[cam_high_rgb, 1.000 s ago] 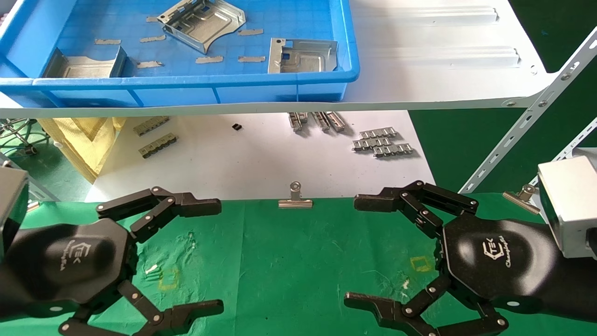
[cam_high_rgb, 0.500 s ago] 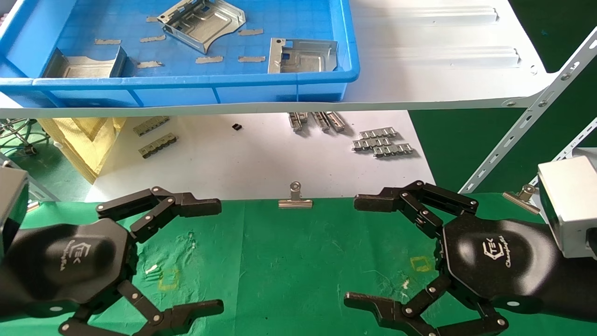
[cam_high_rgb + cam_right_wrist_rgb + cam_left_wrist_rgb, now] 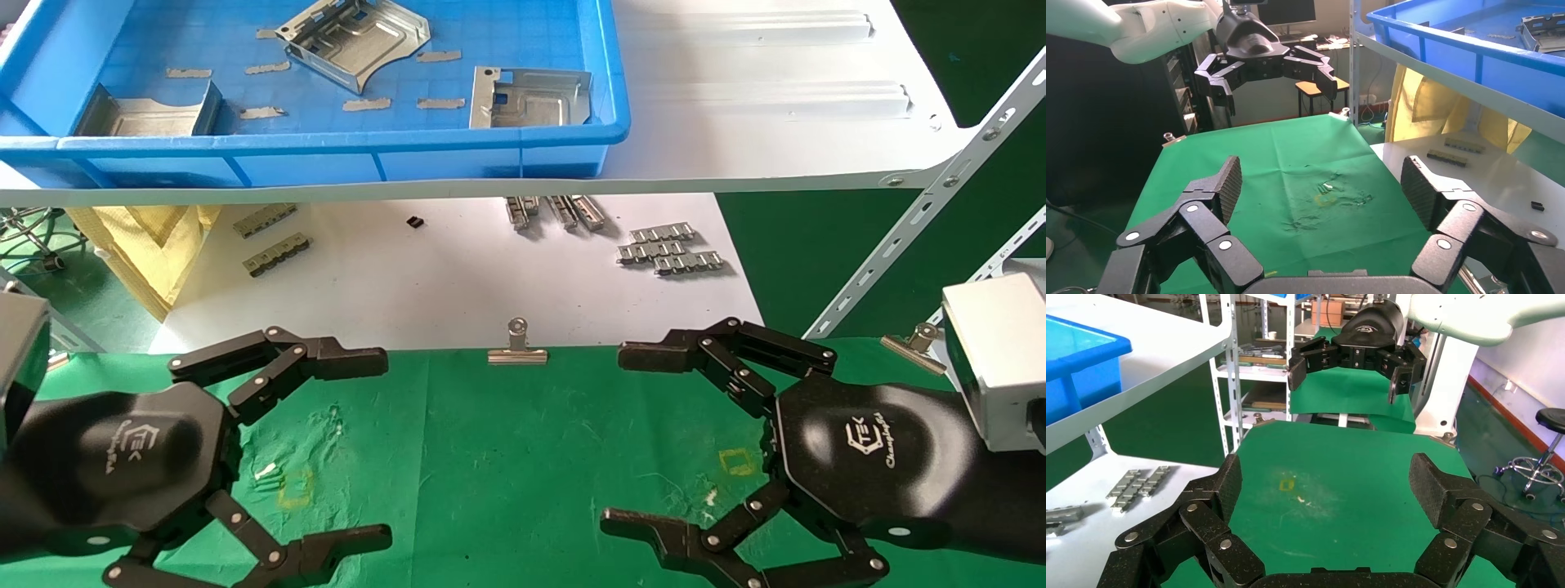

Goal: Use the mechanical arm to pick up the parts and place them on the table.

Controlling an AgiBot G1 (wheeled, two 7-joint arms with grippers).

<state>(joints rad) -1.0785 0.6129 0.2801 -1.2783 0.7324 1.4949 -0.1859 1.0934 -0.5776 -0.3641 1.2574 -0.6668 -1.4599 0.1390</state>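
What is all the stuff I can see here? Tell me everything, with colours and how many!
Metal brackets: three, shiny silver, inside the blue tray.
Blue tray: one, blue, on the white shelf board.
White shelf board: one, white, above the lower white surface.
Ridged connector strips: several, grey, on the lower white surface.
Binder clips: five, silver, on the green cloth's edges.
Green cloth table: one, bright green, with yellow square marks.
Yellow bag: one, yellow, beside the lower white surface.
Left gripper: black, open, over the cloth.
Right gripper: black, open, over the cloth.
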